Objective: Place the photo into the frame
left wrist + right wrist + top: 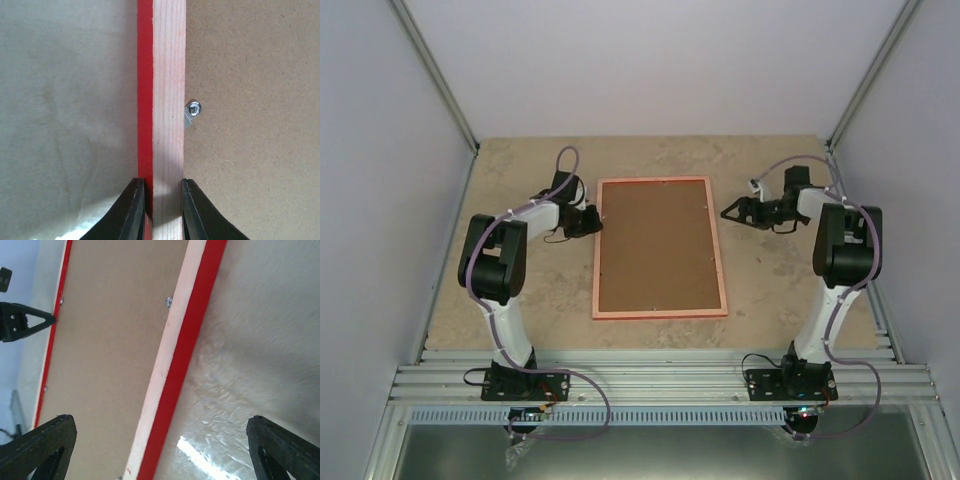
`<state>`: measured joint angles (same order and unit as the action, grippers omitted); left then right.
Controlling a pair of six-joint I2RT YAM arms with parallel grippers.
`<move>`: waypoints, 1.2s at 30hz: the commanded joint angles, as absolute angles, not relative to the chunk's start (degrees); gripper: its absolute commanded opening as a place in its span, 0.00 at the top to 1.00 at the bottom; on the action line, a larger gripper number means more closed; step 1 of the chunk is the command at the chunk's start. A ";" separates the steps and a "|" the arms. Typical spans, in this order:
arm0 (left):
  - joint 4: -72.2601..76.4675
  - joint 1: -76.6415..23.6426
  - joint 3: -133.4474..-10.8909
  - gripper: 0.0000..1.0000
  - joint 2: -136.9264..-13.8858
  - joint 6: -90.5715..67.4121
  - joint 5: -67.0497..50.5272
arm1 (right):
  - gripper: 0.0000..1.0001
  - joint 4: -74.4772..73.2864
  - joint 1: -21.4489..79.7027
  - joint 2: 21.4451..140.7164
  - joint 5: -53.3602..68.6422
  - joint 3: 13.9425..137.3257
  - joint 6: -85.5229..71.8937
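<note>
Though overhead hides it, left pincer [161, 186] apparently grips the frame [168, 75]; right pincer [160, 427] gapes wide.

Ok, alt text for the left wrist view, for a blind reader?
The left gripper clamps the frame by one rail, pale wood with a red edge, running straight up the picture. Brown backing board with a small metal tab lies right of it, pale table left.

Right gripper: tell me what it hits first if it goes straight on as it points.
Probably the near rail of the frame, which lies between the fingers of the open right gripper; depth is unclear.
</note>
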<state>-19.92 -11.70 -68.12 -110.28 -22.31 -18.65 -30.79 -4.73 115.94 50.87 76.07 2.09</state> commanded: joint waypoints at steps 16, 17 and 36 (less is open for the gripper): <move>-20.03 -11.98 -69.13 0.70 -107.30 -23.28 -14.08 | 0.11 -31.75 -2.74 122.32 54.74 73.36 -1.66; -21.93 -12.14 -69.70 0.67 -107.60 -23.25 -12.02 | 0.11 -31.45 -2.80 120.97 53.05 73.00 -1.34; -35.90 -21.56 -80.93 0.97 -114.35 -20.58 2.06 | 0.10 -21.49 -0.26 110.22 43.10 74.63 6.60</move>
<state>-33.56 -21.17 -77.54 -113.60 -22.55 1.17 -25.82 -1.28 112.53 42.61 70.65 0.58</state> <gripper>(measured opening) 0.156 0.894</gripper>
